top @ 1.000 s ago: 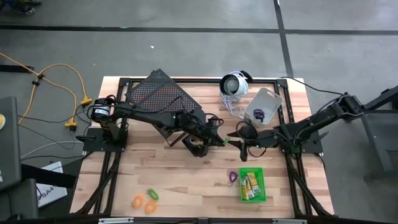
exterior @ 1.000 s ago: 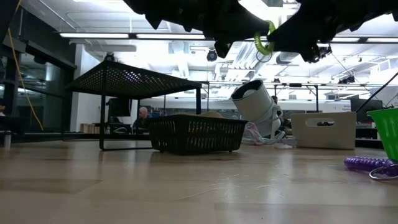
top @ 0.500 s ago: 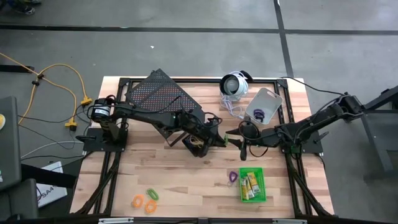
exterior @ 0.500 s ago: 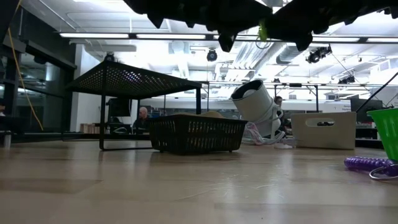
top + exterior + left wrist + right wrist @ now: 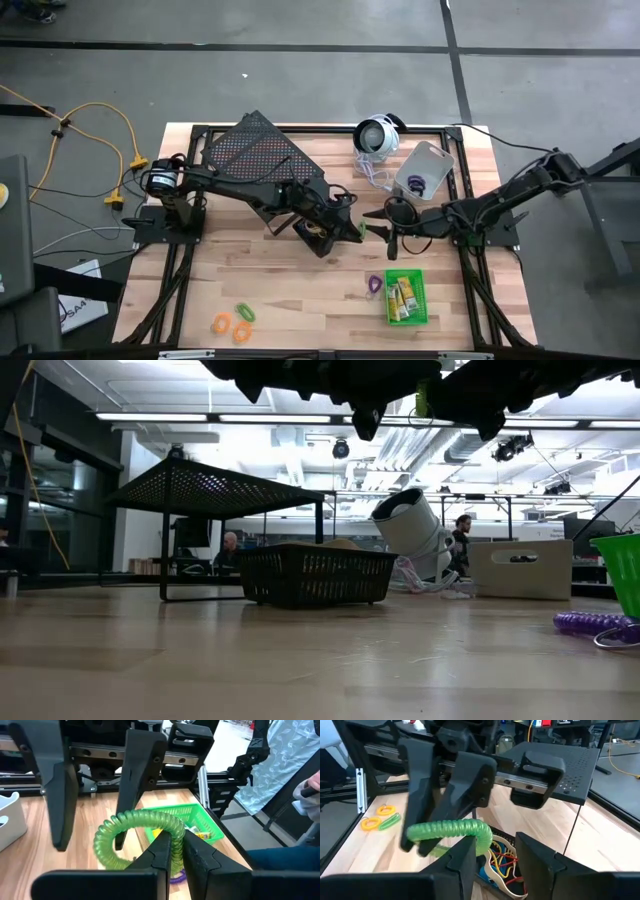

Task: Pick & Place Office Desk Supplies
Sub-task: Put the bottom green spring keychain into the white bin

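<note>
Green loop [image 5: 134, 836] passed between grippers above mid-table.
Left gripper [image 5: 357, 229] clamped shut on the loop, over the black bin [image 5: 312, 234]; right gripper [image 5: 389, 221] facing it, fingers [image 5: 465, 856] parted around the loop, contact unclear.

The left arm reaches from the table's left edge toward the middle, its left gripper [image 5: 358, 228] meeting the right gripper [image 5: 381, 226], which comes in from the right. A bit of green loop [image 5: 363, 229] shows between them. Under the left arm sit the mesh rack [image 5: 255, 148] and a black bin [image 5: 312, 234]. A round device [image 5: 377, 136] and a grey bin [image 5: 428, 167] stand at the far edge. The green bin [image 5: 406, 297] lies nearer, a purple loop [image 5: 374, 285] beside it. Orange loops [image 5: 231, 326] and another green one [image 5: 245, 313] lie well apart, near the front edge.
</note>
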Motion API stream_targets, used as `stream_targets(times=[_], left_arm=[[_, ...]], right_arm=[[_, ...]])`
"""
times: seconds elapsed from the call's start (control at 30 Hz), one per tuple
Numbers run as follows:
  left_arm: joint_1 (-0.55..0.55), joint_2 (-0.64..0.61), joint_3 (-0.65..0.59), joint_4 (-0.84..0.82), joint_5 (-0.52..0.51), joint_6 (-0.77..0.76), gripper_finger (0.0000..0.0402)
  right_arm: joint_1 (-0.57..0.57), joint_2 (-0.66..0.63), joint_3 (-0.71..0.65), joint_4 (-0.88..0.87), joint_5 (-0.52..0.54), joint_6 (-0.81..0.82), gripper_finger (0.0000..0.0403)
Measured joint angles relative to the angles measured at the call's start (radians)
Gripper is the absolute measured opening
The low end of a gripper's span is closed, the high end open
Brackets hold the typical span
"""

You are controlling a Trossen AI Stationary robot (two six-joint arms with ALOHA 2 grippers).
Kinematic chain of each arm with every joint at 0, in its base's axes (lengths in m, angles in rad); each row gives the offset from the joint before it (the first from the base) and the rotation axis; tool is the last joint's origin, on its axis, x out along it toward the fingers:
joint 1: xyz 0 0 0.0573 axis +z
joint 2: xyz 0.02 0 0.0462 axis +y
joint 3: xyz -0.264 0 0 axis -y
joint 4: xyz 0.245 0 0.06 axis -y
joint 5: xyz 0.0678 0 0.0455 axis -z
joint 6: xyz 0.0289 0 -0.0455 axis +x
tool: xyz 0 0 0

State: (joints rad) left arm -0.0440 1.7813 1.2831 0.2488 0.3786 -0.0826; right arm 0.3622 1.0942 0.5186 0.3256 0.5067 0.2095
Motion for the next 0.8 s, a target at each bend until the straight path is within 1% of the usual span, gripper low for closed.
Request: stream_targets(times=[0.2,0.43,0.63,0.8], left_arm=[[0.0,0.0,0.0,0.0,0.0,-0.001,0.0026],[0.0,0.0,0.0,0.0,0.005,-0.002,0.0026],[0.001,0.0,0.0,0.046,0.085,-0.03,0.0026],[0.003,0.0,0.0,0.074,0.085,-0.03,0.0026]], right_arm=[[0.041,0.0,0.0,-0.002,0.092,-0.023,0.0126],[0.068,0.0,0.0,-0.002,0.097,-0.031,0.0126],[0.085,0.0,0.0,0.001,0.117,-0.083,0.0126],[0.085,0.0,0.0,0.002,0.117,-0.083,0.0126]])
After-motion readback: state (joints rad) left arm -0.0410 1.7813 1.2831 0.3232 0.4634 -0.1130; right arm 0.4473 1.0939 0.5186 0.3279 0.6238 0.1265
